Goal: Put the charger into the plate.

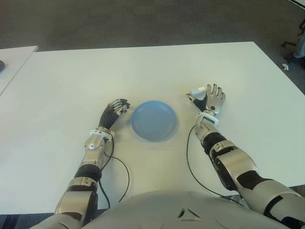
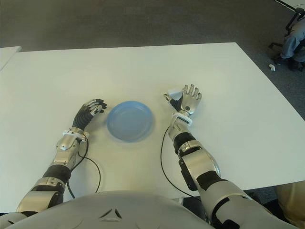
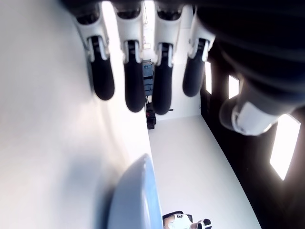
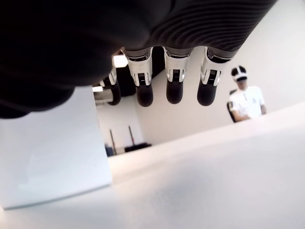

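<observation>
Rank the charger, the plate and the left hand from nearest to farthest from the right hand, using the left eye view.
1. charger: white, against the right hand, on its thumb side.
2. plate: blue, between the hands.
3. left hand: beyond the plate, on its left.

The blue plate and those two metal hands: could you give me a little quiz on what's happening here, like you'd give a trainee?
1. True or false: the charger already lies in the plate.
2. Which hand is at the charger? A) the left hand B) the right hand C) neither
3. Fill in: the plate sits on the white table ______ the two hands.

Key:
1. False. The plate holds nothing; the white charger is at the right hand's thumb side, to the right of the plate.
2. B. The right hand's fingers are spread beside the charger, not closed on it; the left hand shows idle just left of the plate.
3. Between.
</observation>
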You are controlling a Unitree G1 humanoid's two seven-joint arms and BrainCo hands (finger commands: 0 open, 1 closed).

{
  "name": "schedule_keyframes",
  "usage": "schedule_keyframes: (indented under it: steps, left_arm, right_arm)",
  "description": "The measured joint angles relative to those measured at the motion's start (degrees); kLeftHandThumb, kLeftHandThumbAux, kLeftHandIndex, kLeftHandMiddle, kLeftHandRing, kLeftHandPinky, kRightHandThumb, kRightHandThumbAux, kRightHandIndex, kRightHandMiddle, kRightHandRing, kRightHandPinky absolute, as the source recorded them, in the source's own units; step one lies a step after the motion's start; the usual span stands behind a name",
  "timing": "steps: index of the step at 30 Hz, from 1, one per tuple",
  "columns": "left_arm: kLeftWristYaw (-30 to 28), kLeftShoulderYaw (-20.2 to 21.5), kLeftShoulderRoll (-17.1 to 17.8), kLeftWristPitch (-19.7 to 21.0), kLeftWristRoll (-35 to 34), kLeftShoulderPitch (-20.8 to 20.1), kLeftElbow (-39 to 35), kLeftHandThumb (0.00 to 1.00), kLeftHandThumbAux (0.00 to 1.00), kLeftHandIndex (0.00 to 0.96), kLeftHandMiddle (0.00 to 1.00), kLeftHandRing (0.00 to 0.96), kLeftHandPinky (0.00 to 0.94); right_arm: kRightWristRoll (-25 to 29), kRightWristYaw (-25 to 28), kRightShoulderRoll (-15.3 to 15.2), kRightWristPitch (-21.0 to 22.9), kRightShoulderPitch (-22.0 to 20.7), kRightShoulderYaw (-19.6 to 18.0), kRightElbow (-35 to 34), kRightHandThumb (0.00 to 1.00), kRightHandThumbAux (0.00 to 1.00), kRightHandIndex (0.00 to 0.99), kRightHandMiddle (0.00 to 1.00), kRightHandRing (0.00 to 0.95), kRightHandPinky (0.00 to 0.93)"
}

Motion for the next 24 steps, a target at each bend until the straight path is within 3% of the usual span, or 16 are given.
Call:
schedule_keyframes:
  steps: [3, 5, 8, 14, 24]
  left_arm:
    - [0.00, 0.00, 0.00, 0.00, -0.01, 0.03, -0.09, 0.038, 0.550, 0.312, 0.367, 0.354, 0.336]
    - [0.00, 0.00, 0.00, 0.00, -0.01, 0.05, -0.14, 0.043, 0.546, 0.318, 0.365, 0.349, 0.325]
    - [0.00, 0.00, 0.00, 0.00, -0.01, 0.12, -0.16, 0.046, 0.544, 0.321, 0.365, 0.346, 0.322]
    - [0.00, 0.01, 0.00, 0.00, -0.07, 0.26, -0.17, 0.043, 0.558, 0.321, 0.381, 0.360, 0.341]
    - [-0.01, 0.00, 0.02, 0.00, -0.14, 0.55, -0.59, 0.031, 0.566, 0.315, 0.388, 0.369, 0.347]
  right_arm:
    - [0.10, -3.55, -0.11, -1.98, 0.43, -0.11, 0.05, 0.601, 0.301, 0.400, 0.588, 0.588, 0.615]
    - [0.09, -5.55, -0.20, -3.02, 0.44, -0.04, 0.25, 0.671, 0.531, 0.421, 0.649, 0.636, 0.654]
    - [-0.03, -8.91, -0.31, -4.36, 0.44, 0.15, 0.52, 0.710, 0.640, 0.434, 0.691, 0.687, 0.706]
    - [-0.07, -14.08, -0.51, -7.08, 0.44, 0.19, 1.11, 0.740, 0.696, 0.441, 0.792, 0.802, 0.839]
    - [1.02, -17.93, -1.00, -13.89, 0.45, -0.73, 1.97, 0.747, 0.707, 0.441, 0.872, 0.872, 0.893]
